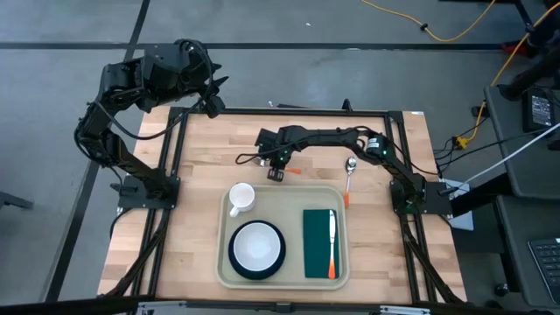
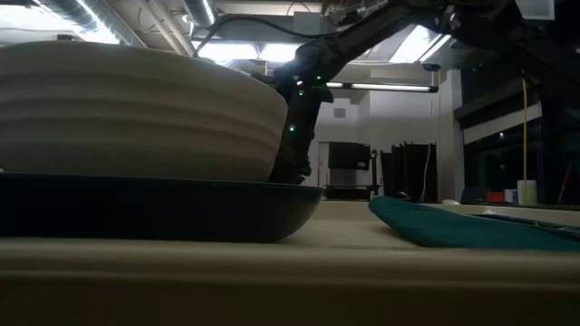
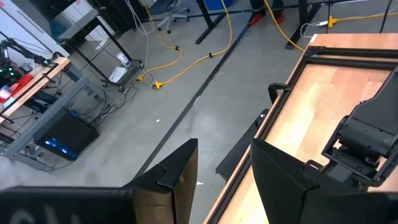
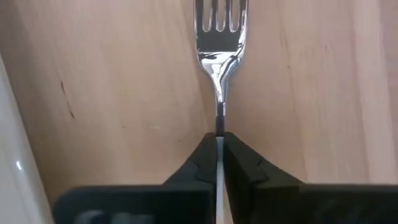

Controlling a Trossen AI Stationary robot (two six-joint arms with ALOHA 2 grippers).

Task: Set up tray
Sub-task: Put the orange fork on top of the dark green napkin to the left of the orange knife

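right gripper point(image 1: 276, 174) clenched on the fork point(image 4: 220, 37), tray point(image 1: 341, 262) just on its near side.

One tray point(image 1: 223, 254); one plate point(image 1: 256, 248); one mug point(image 1: 241, 199); one napkin point(image 1: 317, 243); one fork point(image 4: 220, 37); one spoon point(image 1: 350, 171).

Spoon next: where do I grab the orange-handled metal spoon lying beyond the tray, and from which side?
Take the orange-handled metal spoon by its slim handle, from straight above, fingers straddling it crosswise: it lies flat on the wooden table, bowl pointing away from the beige plastic tray.
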